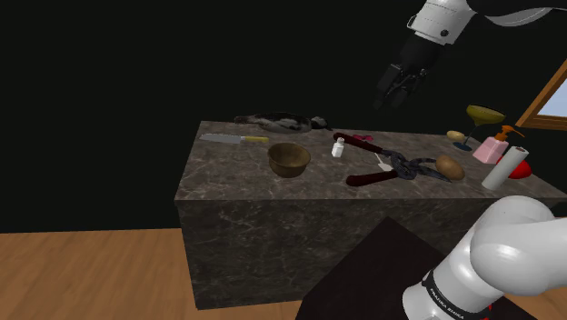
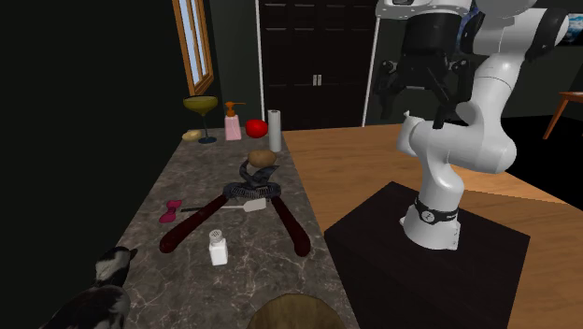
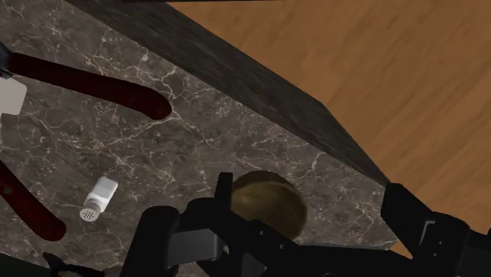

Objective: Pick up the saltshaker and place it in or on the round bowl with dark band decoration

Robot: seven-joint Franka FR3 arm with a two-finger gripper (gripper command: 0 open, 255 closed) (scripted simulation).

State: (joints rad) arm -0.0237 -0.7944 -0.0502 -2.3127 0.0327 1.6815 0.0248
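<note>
All 3 views are dim and evenly lit, with crisp edges throughout. A black area [image 1: 100, 109] stands behind the counter [image 1: 227, 173] in the shoulder view; the white arm [image 1: 509, 255] catches the most light.
</note>
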